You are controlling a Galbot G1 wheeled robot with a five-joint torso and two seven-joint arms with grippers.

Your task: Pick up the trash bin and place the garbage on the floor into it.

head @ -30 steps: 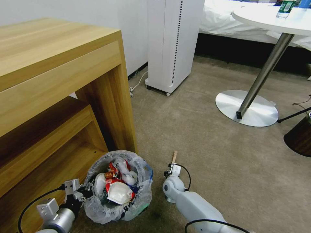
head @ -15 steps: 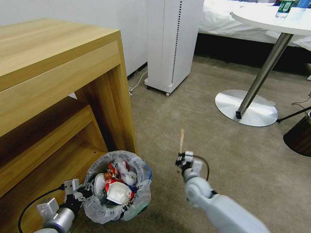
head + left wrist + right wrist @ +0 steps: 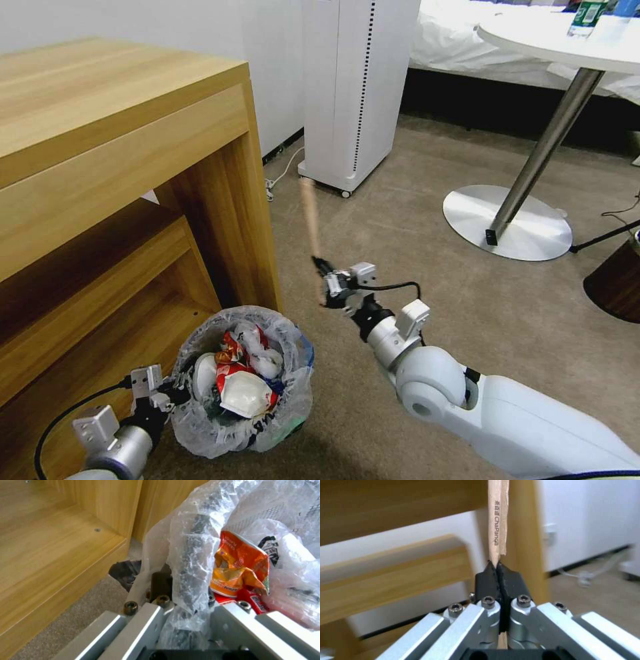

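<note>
The trash bin point(image 3: 243, 380), round and lined with a translucent bag, stands on the floor point(image 3: 400, 220) beside the wooden desk's leg. It holds red wrappers point(image 3: 230, 350) and crumpled white paper point(image 3: 243, 397). My left gripper point(image 3: 170, 395) is shut on the bin's near-left rim; in the left wrist view the bag-covered rim point(image 3: 191, 562) runs between the fingers of the left gripper point(image 3: 186, 590), next to an orange wrapper point(image 3: 240, 567). My right gripper point(image 3: 325, 277) hangs above the carpet beyond the bin, shut on a thin paper-wrapped straw point(image 3: 310, 213) that points upward. In the right wrist view the straw point(image 3: 496, 517) is pinched between the right gripper's point(image 3: 498, 567) black tips.
A wooden desk with a lower shelf point(image 3: 100, 167) fills the left side, close to the bin. A white standing unit on castors point(image 3: 357, 87) with a cable is behind. A round table's metal base point(image 3: 510, 223) and a dark object point(image 3: 617, 280) are on the right. Open carpet lies between.
My right arm has risen from the floor with the straw, lifting it up and leftward, closer to the bin. The left gripper and bin have stayed put.
</note>
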